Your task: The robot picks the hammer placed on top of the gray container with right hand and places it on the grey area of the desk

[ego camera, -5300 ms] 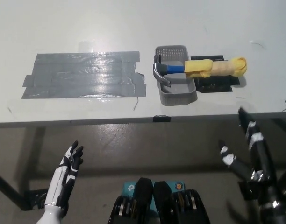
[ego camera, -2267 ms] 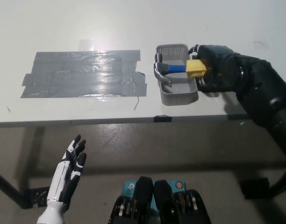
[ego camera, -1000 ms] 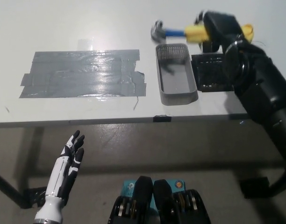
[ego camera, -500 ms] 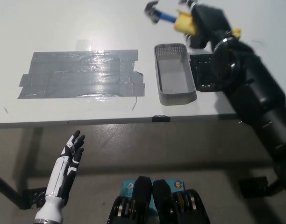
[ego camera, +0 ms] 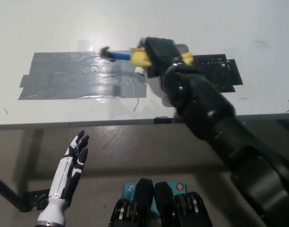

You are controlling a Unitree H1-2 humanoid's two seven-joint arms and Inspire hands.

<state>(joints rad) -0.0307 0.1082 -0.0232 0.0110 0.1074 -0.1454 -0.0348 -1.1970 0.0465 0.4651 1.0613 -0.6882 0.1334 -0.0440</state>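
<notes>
We carry the hammer out over the grey tape patch, ready to set it down.

Across the white desk [ego camera: 50,23] the grey taped area [ego camera: 78,75] lies to our left, and our black right arm reaches in from the lower right, covering most of the gray container [ego camera: 183,47] that sits beside a black mat [ego camera: 220,71]. Our right hand [ego camera: 158,52] is closed around the hammer [ego camera: 121,56] at its yellow-wrapped grip, so the blue shaft and dark head stick out past the hand to the left, over the right end of the tape. We judge it is held roughly level for a flat landing; whether it touches the tape we cannot tell. Our white left hand [ego camera: 69,172] rests below the desk edge, fingers spread, holding nothing.
</notes>
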